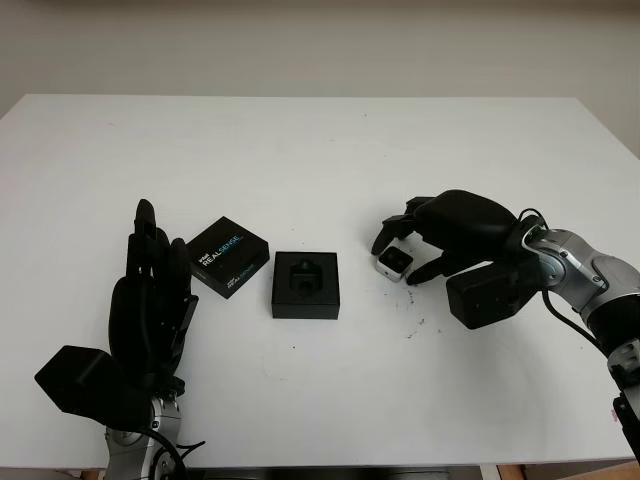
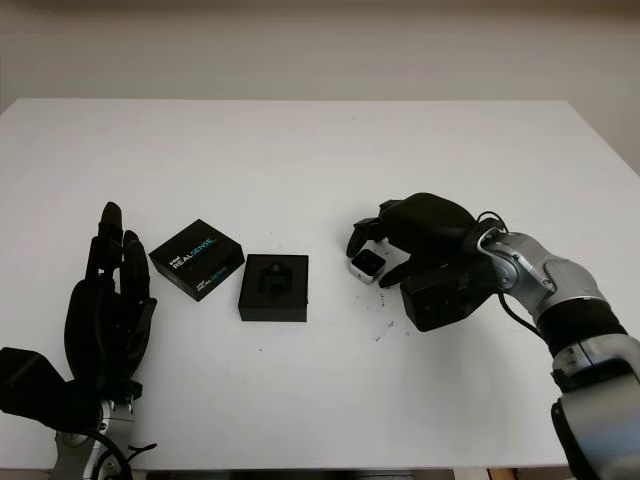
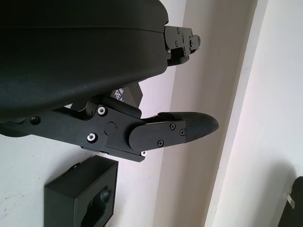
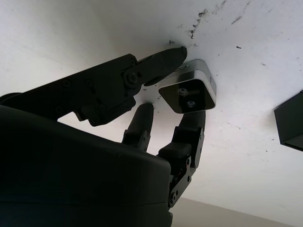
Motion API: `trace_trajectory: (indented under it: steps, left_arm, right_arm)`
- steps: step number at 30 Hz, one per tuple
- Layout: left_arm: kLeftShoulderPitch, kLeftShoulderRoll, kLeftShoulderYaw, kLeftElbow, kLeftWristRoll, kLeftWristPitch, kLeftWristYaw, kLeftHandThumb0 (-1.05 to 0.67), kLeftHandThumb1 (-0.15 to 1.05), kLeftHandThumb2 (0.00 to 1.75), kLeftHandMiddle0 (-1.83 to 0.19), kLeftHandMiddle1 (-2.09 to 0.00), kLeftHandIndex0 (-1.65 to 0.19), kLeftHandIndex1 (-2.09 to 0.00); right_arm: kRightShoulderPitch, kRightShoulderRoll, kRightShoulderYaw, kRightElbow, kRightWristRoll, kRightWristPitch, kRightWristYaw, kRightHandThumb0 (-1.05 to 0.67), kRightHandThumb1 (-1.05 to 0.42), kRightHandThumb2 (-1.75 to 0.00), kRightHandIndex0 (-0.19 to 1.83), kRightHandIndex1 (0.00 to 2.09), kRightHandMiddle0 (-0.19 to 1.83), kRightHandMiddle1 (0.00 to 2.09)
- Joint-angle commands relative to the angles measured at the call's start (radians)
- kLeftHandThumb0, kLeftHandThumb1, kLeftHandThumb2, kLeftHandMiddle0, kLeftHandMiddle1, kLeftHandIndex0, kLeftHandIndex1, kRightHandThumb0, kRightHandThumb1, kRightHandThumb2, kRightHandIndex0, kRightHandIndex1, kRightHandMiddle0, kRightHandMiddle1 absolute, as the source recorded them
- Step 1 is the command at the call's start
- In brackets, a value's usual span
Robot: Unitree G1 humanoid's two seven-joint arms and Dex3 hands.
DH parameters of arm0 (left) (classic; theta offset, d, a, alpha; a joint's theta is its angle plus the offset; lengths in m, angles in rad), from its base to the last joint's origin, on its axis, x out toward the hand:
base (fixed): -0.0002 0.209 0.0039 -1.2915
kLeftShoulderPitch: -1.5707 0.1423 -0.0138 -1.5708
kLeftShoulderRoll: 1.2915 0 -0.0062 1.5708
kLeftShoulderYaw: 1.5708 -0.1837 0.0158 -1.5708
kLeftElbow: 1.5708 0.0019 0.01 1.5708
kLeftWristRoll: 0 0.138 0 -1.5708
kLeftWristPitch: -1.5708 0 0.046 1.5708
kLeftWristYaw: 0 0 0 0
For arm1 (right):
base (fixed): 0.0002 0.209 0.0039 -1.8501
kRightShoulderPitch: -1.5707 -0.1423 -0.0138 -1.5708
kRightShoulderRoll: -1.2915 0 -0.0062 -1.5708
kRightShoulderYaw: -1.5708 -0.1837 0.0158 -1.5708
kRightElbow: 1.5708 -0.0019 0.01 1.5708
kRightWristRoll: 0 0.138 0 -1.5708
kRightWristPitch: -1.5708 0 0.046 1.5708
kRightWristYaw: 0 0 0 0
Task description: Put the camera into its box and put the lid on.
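Observation:
The small silver camera (image 1: 393, 262) sits on the white table (image 1: 300, 150), right of centre. My right hand (image 1: 400, 256) is curled over it, thumb on one side and fingers (image 4: 189, 127) on the other, touching the camera (image 4: 188, 91). The open black box (image 1: 305, 285), with a shaped recess in its insert, lies just left of the camera. Its lid (image 1: 228, 256), printed REALSENSE, lies flat to the left of the box. My left hand (image 1: 150, 290) is open at the front left, beside the lid and holding nothing.
A few dark specks (image 1: 415, 325) mark the table in front of the camera. The table's front edge runs close under both forearms. The far half of the table is bare white surface.

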Motion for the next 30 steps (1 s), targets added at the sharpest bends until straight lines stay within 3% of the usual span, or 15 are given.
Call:
trace_trajectory:
  steps: [1,6,10,14,17,19,30]
  left_arm:
    - [0.002,-0.004,-0.002,-0.004,0.005,-0.010,0.004,-0.57,1.05,0.46,0.01,-0.06,0.03,-0.06]
    - [0.003,-0.006,-0.001,0.000,0.003,-0.018,0.004,-0.57,1.05,0.46,0.01,-0.06,0.03,-0.06]
    - [0.005,-0.008,-0.002,-0.004,0.005,-0.015,0.009,-0.57,1.05,0.46,0.00,-0.06,0.03,-0.06]
    - [0.009,-0.011,-0.004,-0.009,0.004,-0.013,0.011,-0.57,1.05,0.45,0.00,-0.06,0.02,-0.06]
    - [0.011,-0.011,-0.004,-0.012,0.005,-0.012,0.011,-0.57,1.05,0.45,0.00,-0.05,0.02,-0.06]
    - [0.012,-0.011,-0.004,-0.013,0.006,-0.011,0.011,-0.57,1.05,0.45,0.01,-0.05,0.03,-0.06]
    - [0.017,-0.016,-0.009,-0.020,0.010,-0.011,0.015,-0.56,1.05,0.45,0.00,-0.06,0.02,-0.06]
  right_arm:
    - [0.000,0.000,0.000,0.003,0.009,-0.010,-0.001,-0.34,-0.86,-0.05,0.31,1.27,0.47,0.95]
    - [-0.001,-0.005,0.008,0.018,-0.003,-0.034,-0.029,-0.32,-0.89,-0.06,0.33,1.38,0.55,1.13]
    - [0.007,0.000,-0.001,0.009,0.015,0.008,0.000,-0.32,-0.92,-0.06,0.24,1.35,0.51,1.20]
    - [0.018,0.004,-0.009,-0.005,0.032,0.045,0.010,-0.32,-0.93,-0.05,0.20,1.05,0.48,1.25]
    - [0.024,0.015,-0.021,0.003,0.062,0.081,0.030,-0.30,-0.95,-0.05,0.28,0.48,0.45,1.25]
    - [0.027,0.022,-0.029,0.018,0.082,0.093,0.028,-0.30,-0.94,-0.05,0.30,0.26,0.46,1.25]
    - [0.032,0.111,-0.166,0.101,0.356,0.251,0.218,-0.31,-0.95,-0.06,0.32,0.09,0.35,1.42]
